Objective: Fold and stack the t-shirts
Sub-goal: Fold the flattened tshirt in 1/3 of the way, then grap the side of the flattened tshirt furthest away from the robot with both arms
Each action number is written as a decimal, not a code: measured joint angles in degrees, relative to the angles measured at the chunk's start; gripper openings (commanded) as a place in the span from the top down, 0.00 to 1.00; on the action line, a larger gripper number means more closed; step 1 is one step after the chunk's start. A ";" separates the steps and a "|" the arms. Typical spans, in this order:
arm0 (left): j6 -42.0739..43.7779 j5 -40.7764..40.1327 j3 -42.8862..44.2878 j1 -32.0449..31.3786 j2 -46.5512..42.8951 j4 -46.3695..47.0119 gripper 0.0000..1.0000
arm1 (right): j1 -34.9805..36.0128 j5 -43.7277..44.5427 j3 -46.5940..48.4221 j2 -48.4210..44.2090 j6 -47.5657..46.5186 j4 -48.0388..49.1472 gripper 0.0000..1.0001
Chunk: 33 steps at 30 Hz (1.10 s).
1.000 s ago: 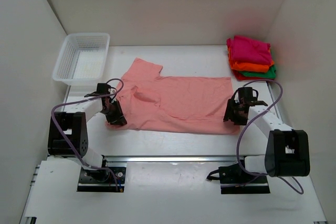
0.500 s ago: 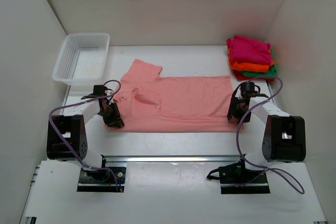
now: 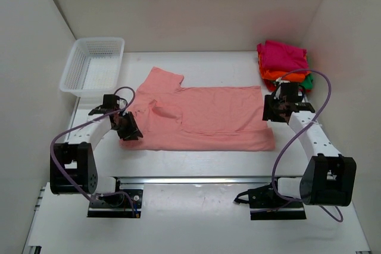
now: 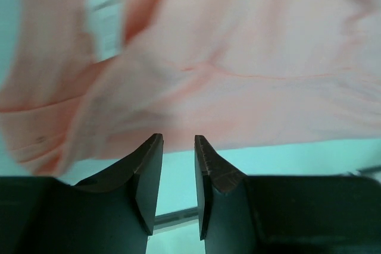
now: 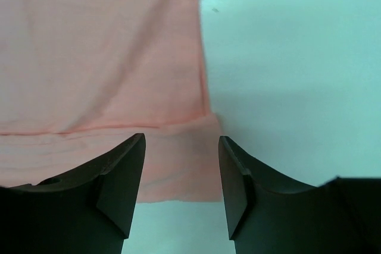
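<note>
Salmon-pink t-shirt [image 3: 208, 117] spread flat in the middle of the desk [image 3: 196, 159], with 1 gripper at each end.

The shirt lies with its neck end to the left and its hem to the right, 1 sleeve pointing far-left toward the white mesh basket [image 3: 100, 40]. The left gripper [image 4: 178, 137] sits at the shirt's near-left edge with its 2 fingers a narrow gap apart and only bare desk between them, the cloth just beyond the tips. The right gripper [image 5: 181, 137] sits over the near-right hem corner, fingers wide apart and clamping nothing. At the far-right corner, 4 folded shirts are stacked: magenta t-shirt [image 3: 284, 55] on top, orange t-shirt [image 3: 286, 77] under it, then the green t-shirt, red t-shirt lowest.
</note>
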 measured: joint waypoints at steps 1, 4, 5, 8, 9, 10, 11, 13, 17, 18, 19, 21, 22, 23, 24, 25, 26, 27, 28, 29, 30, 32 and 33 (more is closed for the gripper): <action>-0.92 1.25 0.83 -0.70 -0.79 0.68 0.61 | 0.90 -0.35 1.07 0.22 0.00 -0.02 0.51; -4.39 3.76 6.60 -2.69 -0.92 3.82 0.59 | 3.74 -0.87 5.70 3.52 0.90 0.26 0.51; -5.49 3.98 8.92 -3.28 -0.48 5.33 0.59 | 4.44 -1.01 7.65 5.53 1.66 1.14 0.51; -8.92 3.30 17.97 -4.44 3.39 11.10 0.59 | 5.90 -0.98 12.00 10.93 4.46 3.69 0.52; -10.03 2.75 21.64 -4.61 5.79 13.00 0.60 | 6.19 -0.87 13.33 12.90 5.42 4.59 0.51; -10.91 1.97 24.94 -4.66 8.46 15.15 0.59 | 6.32 -0.83 14.69 14.91 6.40 5.22 0.51; -11.65 1.20 27.85 -4.61 10.93 17.00 0.59 | 6.47 -0.63 16.11 16.83 7.34 5.70 0.51; -12.52 -1.18 34.05 -4.50 17.03 19.98 0.59 | 6.54 -0.15 18.64 20.44 8.57 6.64 0.51; -12.24 -5.64 46.90 -4.33 30.64 22.93 0.59 | 6.84 0.22 22.71 25.64 9.70 8.00 0.51; -11.93 -6.71 49.92 -4.31 34.07 23.54 0.58 | 6.84 0.22 23.45 26.58 9.73 8.31 0.52; -11.45 -7.82 52.15 -4.31 36.96 24.02 0.57 | 6.88 0.13 23.93 27.21 9.79 8.50 0.51; -10.60 -9.97 56.78 -4.33 42.82 24.28 0.57 | 6.91 -0.33 24.83 28.35 9.90 8.79 0.52; -10.16 -11.02 60.06 -4.39 45.94 23.04 0.56 | 6.99 -0.50 25.18 28.70 9.90 8.81 0.52; -9.66 -11.91 63.49 -4.46 49.07 22.56 0.55 | 7.10 -0.57 25.35 28.87 9.90 8.90 0.52; -9.05 -12.81 68.85 -4.55 53.07 21.07 0.54 | 7.26 -0.61 25.66 29.09 9.90 8.74 0.52; -8.48 -13.49 74.25 -4.70 56.94 19.63 0.53 | 7.48 -0.66 26.01 29.33 9.88 8.79 0.52; -7.93 -14.05 80.21 -4.83 60.94 17.99 0.49 | 7.69 -0.66 26.27 29.51 9.88 8.87 0.52; -7.34 -14.49 87.03 -5.05 65.20 16.15 0.46 | 7.96 -0.66 26.45 29.66 9.88 9.11 0.52; -6.82 -14.82 92.87 -5.25 68.89 15.08 0.46 | 8.04 -0.66 26.58 29.75 9.88 9.20 0.52; -6.54 -15.08 98.09 -5.49 72.22 13.53 0.45 | 8.04 -0.68 26.82 29.97 9.88 9.20 0.52; -6.38 -15.28 101.81 -5.70 74.60 12.22 0.45 | 8.11 -0.70 27.10 30.25 9.86 9.27 0.52; -5.99 -15.39 105.31 -6.21 77.33 10.54 0.46 | 8.07 -0.83 28.11 31.34 9.79 9.44 0.52; -5.77 -15.41 104.72 -6.45 77.44 9.75 0.45 | 7.96 -0.83 28.50 31.91 9.66 9.64 0.52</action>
